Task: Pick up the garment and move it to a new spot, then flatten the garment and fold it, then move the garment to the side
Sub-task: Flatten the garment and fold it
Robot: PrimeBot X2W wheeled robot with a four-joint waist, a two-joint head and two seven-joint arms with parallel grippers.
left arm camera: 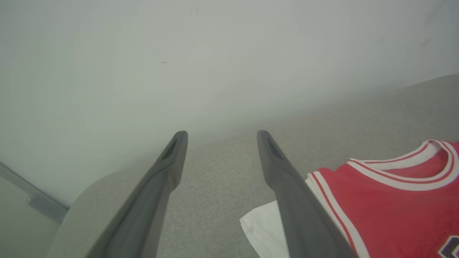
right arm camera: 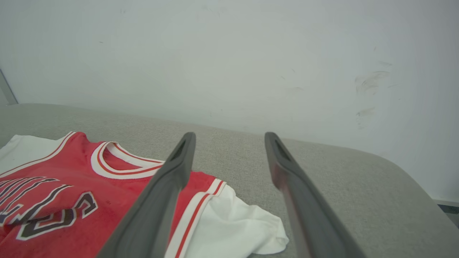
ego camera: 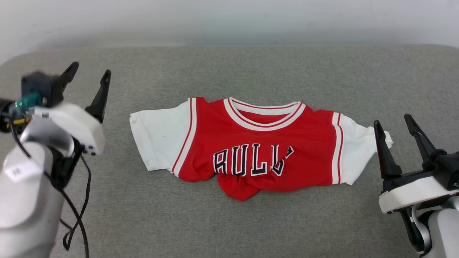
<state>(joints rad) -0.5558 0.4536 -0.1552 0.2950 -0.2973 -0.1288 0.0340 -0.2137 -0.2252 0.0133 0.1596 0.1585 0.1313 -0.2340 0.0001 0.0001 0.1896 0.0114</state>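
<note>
Plainly right hand (ego camera: pixel 392 119) wide, empty.

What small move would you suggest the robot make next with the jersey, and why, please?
Probably lower the right gripper to the bunched hem of the garment and pull it flat. Both grippers stand open and empty beside it, the left gripper clear of the white sleeve, while the hem lies crumpled under the lettering.

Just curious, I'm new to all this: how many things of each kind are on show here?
Shirts: 1, the garment
Robot arms: 2, left arm, right arm, jaws open
Surfaces: 1, the grey surface
Total: 4
</note>
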